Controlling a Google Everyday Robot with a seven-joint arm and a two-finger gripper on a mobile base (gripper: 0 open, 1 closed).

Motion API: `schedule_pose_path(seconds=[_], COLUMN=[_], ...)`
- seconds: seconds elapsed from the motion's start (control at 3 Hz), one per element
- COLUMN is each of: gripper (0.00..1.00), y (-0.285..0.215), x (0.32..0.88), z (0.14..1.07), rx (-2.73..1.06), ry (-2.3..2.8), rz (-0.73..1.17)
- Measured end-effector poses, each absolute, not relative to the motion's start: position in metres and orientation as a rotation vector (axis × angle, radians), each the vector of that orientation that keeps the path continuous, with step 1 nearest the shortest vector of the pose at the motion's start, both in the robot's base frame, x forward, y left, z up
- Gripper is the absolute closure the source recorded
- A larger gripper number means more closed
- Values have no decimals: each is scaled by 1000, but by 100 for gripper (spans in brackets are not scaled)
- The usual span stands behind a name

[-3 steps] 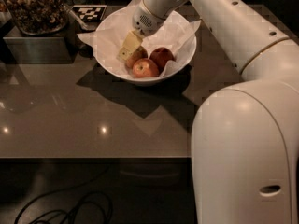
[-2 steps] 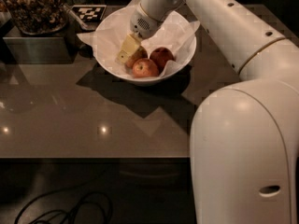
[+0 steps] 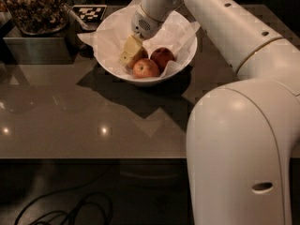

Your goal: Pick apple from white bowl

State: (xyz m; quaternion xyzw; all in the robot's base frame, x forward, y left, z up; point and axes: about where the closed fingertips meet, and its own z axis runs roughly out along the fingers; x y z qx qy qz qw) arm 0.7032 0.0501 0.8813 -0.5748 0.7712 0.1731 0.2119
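Item 1, far left: tray of dried brown matter (image 3: pixel 33 6) on a metal box (image 3: pixel 35 50); not your concern.

Item 2: black-and-white marker card (image 3: pixel 89 13), just behind the bowl's left rim; leave it be.

Item 3: dark table (image 3: pixel 70 116), carrying all of the above; a cable (image 3: pixel 70 210) lies on the floor below its front edge.

Item 4: white bowl (image 3: pixel 150 80), lined with crumpled paper (image 3: pixel 112 36), at the table's rear centre.

Item 5: gripper (image 3: pixel 127 55), down inside the bowl on its left side, pointing down-left into the paper; it stands part open, but you cannot tell whether it has hold of anything.

Item 6: apple (image 3: pixel 139 56), the pale one, mostly hidden under the gripper; only a sliver shows at the gripper's right edge, touching or just beside the orange-red apple (image 3: pixel 146 68).

Item 7: deep red apple (image 3: pixel 162 57), right of both, against the bowl's right side.

Item 8: arm (image 3: pixel 220 27), reaching in from the right over the bowl.

Step in hand, by judgement: the grasp itself, with the gripper at the fruit.

Next move, as advice: make sure of a firm hold on the pale apple alone; then lift straight up, clear of the rim; mind the paper and the two neighbours, which may drag or roll.
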Motion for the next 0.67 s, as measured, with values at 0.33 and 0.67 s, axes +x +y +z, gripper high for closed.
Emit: schedule_pose_path(seconds=[0.33,0.67], gripper=[29,29], y=[40,27], x=[710,716], z=[882,882], rx=[-1579,-1561], ry=[2149,2167], rz=[454,420])
